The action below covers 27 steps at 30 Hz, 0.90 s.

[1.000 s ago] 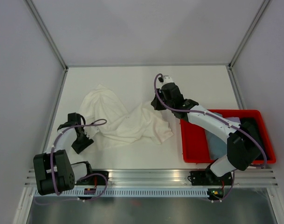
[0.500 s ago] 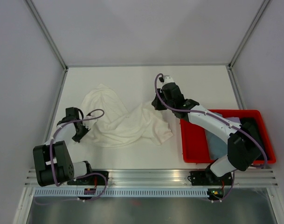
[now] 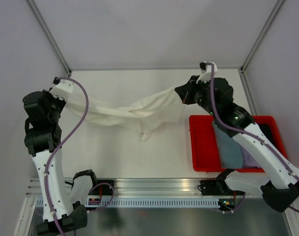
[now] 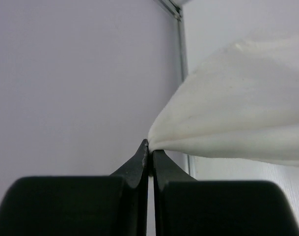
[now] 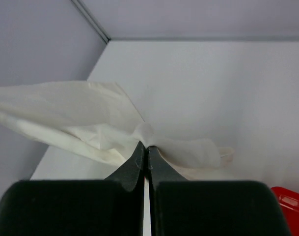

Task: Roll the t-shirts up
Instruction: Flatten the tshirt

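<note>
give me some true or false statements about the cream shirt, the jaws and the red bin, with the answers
1. The cream t-shirt is stretched between the left arm and the right arm. True.

2. The left arm's jaws stand open, clear of the cloth. False: they are shut on an edge of the cream t-shirt, as the left wrist view shows.

3. The red bin holds nothing. False: a grey-blue shirt and a lilac shirt lie in it.

4. The right arm's jaws are shut on a pinch of the cream t-shirt. True.

5. The red bin sits on the right arm's side of the table. True.
</note>
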Available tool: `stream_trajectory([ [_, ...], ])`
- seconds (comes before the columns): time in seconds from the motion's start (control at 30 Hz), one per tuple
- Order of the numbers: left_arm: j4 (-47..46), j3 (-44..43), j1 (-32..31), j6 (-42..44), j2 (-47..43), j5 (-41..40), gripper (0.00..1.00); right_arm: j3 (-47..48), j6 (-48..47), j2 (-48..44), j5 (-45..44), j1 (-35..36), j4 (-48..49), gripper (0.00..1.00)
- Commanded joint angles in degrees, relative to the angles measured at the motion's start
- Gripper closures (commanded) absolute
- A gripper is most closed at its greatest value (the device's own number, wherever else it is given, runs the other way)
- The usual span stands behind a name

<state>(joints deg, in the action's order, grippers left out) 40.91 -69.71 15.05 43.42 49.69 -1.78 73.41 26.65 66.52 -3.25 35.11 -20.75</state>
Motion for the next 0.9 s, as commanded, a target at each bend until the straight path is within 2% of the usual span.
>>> stream_trajectory([
  [0.0, 3.3, -8.8, 0.4, -2.8, 0.2, -2.1, 0.98, 5.3, -2.3, -5.5, -4.0, -0.2, -5.0, 1.00],
  [0.1, -1.1, -13.2, 0.4, -3.6, 3.9, -1.7, 0.98, 6.7, -4.7, -5.8, -8.8, -0.2, -7.6, 1.00],
  [0.17, -1.9, -17.8, 0.4, -6.1, 11.2, -2.1, 0.98, 8.1, -6.1, -2.6, -9.7, -0.5, -7.3, 1.00],
  [0.3, -2.5, -31.5, 0.4, -15.5, 21.6, 1.5, 0.98, 17.4, -6.4, 10.2, -3.7, -4.1, -3.6, 1.00],
  [0.33, -3.8, -33.4, 0.4, -19.2, 23.2, 1.5, 0.98, 25.8, -6.0, 17.6, -0.7, -5.5, -3.5, 1.00],
  [0.4, -6.7, -40.4, 0.4, -22.1, 28.8, 1.5, 0.98, 37.1, -3.7, 25.6, 1.3, -10.0, -5.4, 1.00],
  [0.43, -7.2, -42.9, 0.4, -24.0, 31.0, 0.7, 0.98, 49.3, -2.5, 33.2, 2.3, -11.4, -6.2, 1.00],
  [0.53, -8.9, -50.0, 0.4, -25.0, 38.1, -1.2, 0.98, 69.3, 1.3, 42.3, 4.8, -14.8, -6.6, 1.00],
  [0.57, -9.5, -51.5, 0.3, -24.5, 39.8, -2.6, 0.98, 71.8, 2.3, 45.3, 5.1, -15.6, -5.4, 1.00],
  [0.6, -10.1, -55.1, 0.4, -24.2, 42.9, -3.8, 0.98, 72.7, 4.7, 45.6, 5.3, -16.0, -1.3, 1.00],
  [0.7, -10.4, -63.6, 0.9, -22.4, 47.9, -7.4, 0.98, 67.7, 7.4, 42.6, 5.3, -18.1, 8.1, 1.00],
  [0.77, -10.4, -65.5, 1.4, -21.7, 50.5, -7.1, 0.98, 65.3, 7.5, 40.5, 5.4, -19.1, 8.4, 1.00],
  [0.87, -10.3, -63.5, 2.4, -21.4, 50.1, -5.3, 0.98, 61.5, 5.7, 37.9, 6.8, -19.3, 6.4, 1.00],
])
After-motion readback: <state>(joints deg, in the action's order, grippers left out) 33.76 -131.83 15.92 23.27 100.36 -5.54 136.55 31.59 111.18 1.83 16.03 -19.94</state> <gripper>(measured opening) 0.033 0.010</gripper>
